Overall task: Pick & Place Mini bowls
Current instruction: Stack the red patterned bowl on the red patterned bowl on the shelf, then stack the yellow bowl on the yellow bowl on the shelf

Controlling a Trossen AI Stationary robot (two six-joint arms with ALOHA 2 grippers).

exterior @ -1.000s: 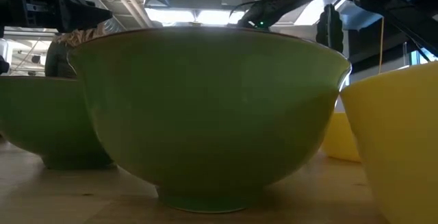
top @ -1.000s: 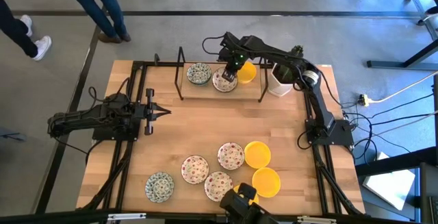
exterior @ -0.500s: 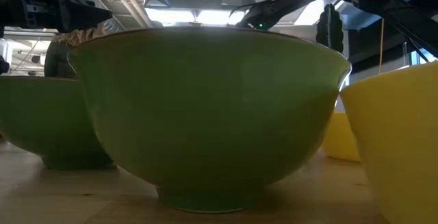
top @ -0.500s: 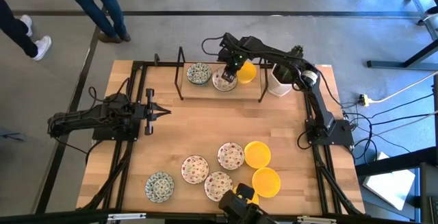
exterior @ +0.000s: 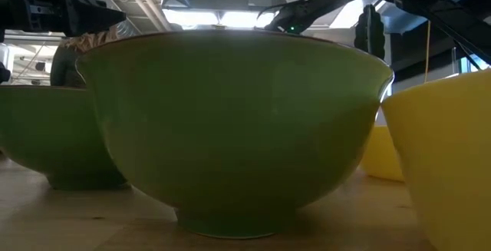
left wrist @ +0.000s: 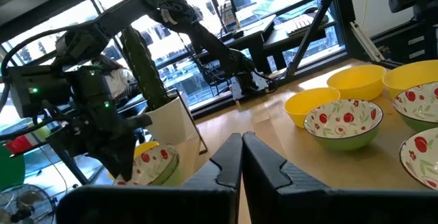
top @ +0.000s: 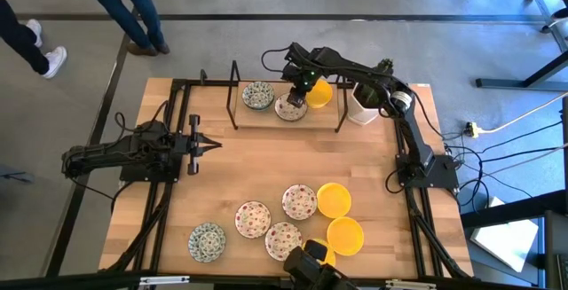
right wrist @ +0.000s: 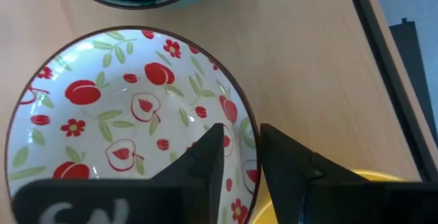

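Observation:
A white mini bowl with red fruit pattern [top: 290,106] [right wrist: 130,121] rests on its base on the wooden board at the table's far side, between a green-blue patterned bowl [top: 257,95] and a yellow bowl [top: 319,93]. My right gripper [top: 297,93] [right wrist: 241,157] slants down over its rim, open, one finger inside the bowl and one outside. My left gripper [top: 213,145] [left wrist: 241,136] waits shut at the table's left, pointing level. Several more mini bowls [top: 299,201] stand near the front edge. My right gripper has the red-patterned bowl's rim [right wrist: 252,142] in the gap between its two fingers, coming from above at a slant. Whether either finger touches the rim I cannot tell. The bowl sits flat on the board.
A white square pot with a cactus [top: 364,104] stands right of the yellow bowl. Black frame posts [top: 235,95] flank the board. A bowl's green underside [exterior: 230,128] fills the low view. People's legs [top: 133,15] show beyond the far edge.

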